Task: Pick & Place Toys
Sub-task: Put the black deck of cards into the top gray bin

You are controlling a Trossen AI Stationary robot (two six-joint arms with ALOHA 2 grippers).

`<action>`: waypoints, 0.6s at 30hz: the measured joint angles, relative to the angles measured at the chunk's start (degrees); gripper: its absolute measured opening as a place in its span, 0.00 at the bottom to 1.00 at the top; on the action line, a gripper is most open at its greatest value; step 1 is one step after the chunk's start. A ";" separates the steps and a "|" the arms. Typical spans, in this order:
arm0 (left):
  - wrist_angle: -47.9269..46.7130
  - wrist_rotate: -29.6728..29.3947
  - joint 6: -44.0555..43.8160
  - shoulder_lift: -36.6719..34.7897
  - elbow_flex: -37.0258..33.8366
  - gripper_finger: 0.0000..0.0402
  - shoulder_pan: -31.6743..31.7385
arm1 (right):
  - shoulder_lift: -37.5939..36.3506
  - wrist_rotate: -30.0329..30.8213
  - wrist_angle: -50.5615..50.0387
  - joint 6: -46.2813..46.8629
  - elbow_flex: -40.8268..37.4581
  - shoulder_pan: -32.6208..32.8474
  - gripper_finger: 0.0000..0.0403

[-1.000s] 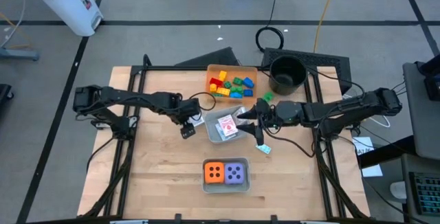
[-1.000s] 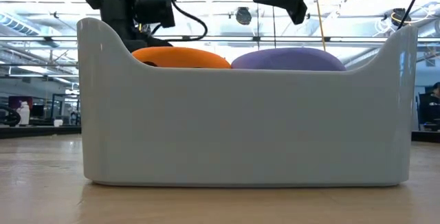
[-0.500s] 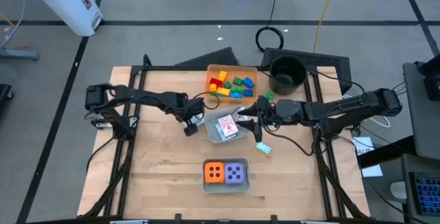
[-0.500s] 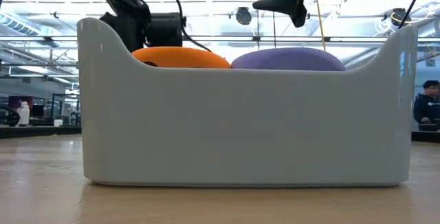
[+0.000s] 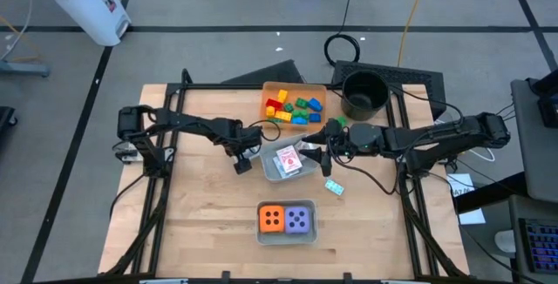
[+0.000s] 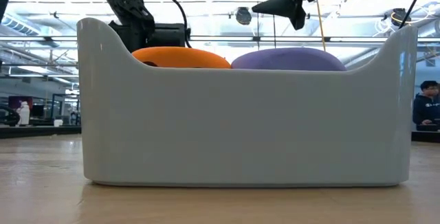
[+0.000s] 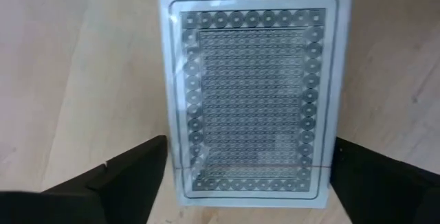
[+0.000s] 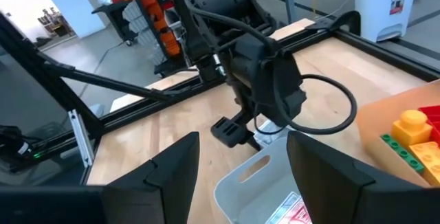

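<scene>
My left pincer (image 5: 245, 160) hangs with its fingers spread wide over a wrapped deck of cards lying flat on the counter (image 5: 192, 214), just left of the card tray (image 5: 272, 167). The wrist view shows the deck face down, patterned back up, with one dark finger either side of it and neither touching. I judge it thick, light, fairly firm and slick. With its sides standing proud of the wood, a straight pinch can hold it. Better to close across the narrow width.

The clear grey card tray holds at least one red-and-white card (image 5: 287, 158) pack; how many lie beneath it I cannot tell. Behind that tray, the orange tray (image 5: 268, 91) carries a loose heap of bricks (image 5: 293, 108) in red, yellow, green and blue. One green brick (image 5: 338, 123) sits outside it, on the counter to the right of the orange tray. Well in front of the card tray, a third tray (image 6: 240, 128) holds the orange die (image 5: 271, 219) and purple die (image 5: 299, 220) side by side; from counter height only their tops clear its rim.

My right pincer (image 5: 320, 152) hovers at the card tray's right edge, fingers parted and holding nothing I can see. A teal brick (image 5: 333, 185) lies on the counter in front of it, right of the card tray. The black pot (image 5: 364, 95) stands right of the orange tray; I cannot make out anything inside it.
</scene>
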 joint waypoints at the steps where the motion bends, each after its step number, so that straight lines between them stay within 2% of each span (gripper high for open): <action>1: 0.15 0.33 0.13 0.02 0.02 0.93 0.00 | 0.00 0.00 0.00 0.00 0.00 -0.16 0.53; 6: 0.14 1.22 0.30 -0.64 -0.10 0.75 -0.04 | 0.00 0.00 0.00 -0.03 0.00 -0.58 0.53; 12: -2.69 2.39 -0.13 -4.44 -0.33 0.75 -0.07 | 0.00 -0.24 0.06 -0.31 0.00 -0.58 0.53; 18: -7.78 2.73 -0.61 -15.99 -0.31 0.75 1.46 | 0.00 -0.43 2.95 -0.89 0.03 -0.58 0.53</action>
